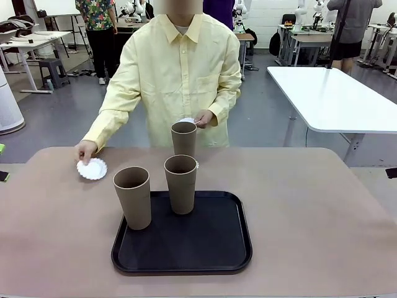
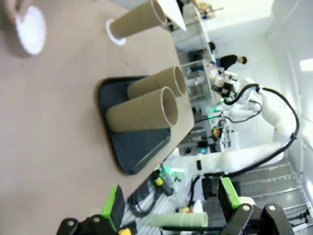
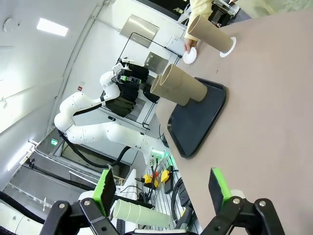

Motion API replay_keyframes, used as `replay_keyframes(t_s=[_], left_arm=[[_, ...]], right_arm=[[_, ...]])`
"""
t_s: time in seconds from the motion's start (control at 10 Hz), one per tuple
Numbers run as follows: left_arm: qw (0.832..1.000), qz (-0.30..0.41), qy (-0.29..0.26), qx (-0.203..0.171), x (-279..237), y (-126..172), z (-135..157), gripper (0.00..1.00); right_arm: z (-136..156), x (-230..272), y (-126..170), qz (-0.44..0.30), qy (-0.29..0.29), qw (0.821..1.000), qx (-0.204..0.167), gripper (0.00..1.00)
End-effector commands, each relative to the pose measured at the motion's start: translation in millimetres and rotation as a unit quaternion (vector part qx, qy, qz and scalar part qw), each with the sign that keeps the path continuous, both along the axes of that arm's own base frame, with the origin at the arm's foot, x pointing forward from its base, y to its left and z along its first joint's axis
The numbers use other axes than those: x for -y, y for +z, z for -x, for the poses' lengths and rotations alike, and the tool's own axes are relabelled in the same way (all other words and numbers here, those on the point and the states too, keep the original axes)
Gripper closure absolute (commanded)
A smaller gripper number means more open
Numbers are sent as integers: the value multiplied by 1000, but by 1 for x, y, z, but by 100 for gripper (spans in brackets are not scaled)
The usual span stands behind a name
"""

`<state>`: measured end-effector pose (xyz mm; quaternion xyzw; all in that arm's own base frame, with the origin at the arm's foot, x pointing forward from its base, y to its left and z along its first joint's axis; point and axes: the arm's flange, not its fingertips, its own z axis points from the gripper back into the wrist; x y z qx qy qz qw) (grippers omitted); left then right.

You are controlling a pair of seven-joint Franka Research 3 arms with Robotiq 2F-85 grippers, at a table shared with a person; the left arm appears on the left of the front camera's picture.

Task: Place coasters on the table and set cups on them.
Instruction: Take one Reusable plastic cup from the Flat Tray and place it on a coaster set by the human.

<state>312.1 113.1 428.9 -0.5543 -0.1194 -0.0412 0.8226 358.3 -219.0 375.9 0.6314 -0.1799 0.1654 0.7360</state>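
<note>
Left wrist, jaws: my left jaws stand wide apart, with nothing between the green pads (image 2: 113,208), well away from the tray.
Left wrist, tray: the black tray (image 2: 139,147) lies on the tan desk (image 2: 58,122). The front cup (image 2: 142,115) and the middle cup (image 2: 156,84) stand on it close together.
Left wrist, far cup: the far cup (image 2: 137,20) stands off the tray on the seated coaster (image 2: 116,33), whose lacy edge shows around its base.
Left wrist, loose coaster: the loose coaster (image 2: 30,29) is held tilted over the desk, with the person's lowered hand (image 2: 9,12) at its edge.
Right wrist, jaws: my right jaws are also spread wide and grip nothing. They hang off to the side of the desk (image 3: 274,122).
Right wrist, cups: the middle cup (image 3: 190,84) overlaps the front cup (image 3: 170,96) on the tray (image 3: 198,122). The far cup (image 3: 210,33) sits on the seated coaster (image 3: 229,46), and the lowered hand (image 3: 188,45) touches the loose coaster (image 3: 190,57).
Front, cups: the front cup (image 1: 133,197) and middle cup (image 1: 180,184) are upright on the tray (image 1: 186,245). The far cup (image 1: 183,138) stands behind them on the desk (image 1: 310,217).
Front, coasters: the loose coaster (image 1: 92,168) is held tilted over the desk beside the tray, with the fingers of the lowered hand (image 1: 85,150) on it. The raised hand (image 1: 203,118) holds the held coaster (image 1: 186,120) just behind the far cup's rim.
</note>
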Motion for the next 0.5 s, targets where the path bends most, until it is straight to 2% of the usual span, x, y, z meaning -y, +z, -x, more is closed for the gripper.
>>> replay_keyframes(t_s=[0.0, 0.4], left_arm=[[1000, 4, -2, 7, -2, 0, 1, 0], [1000, 4, -2, 7, -2, 0, 1, 0]], right_arm=[[0, 0, -1, -1, 0, 1000, -1, 0], [0, 0, -1, -1, 0, 1000, -1, 0]])
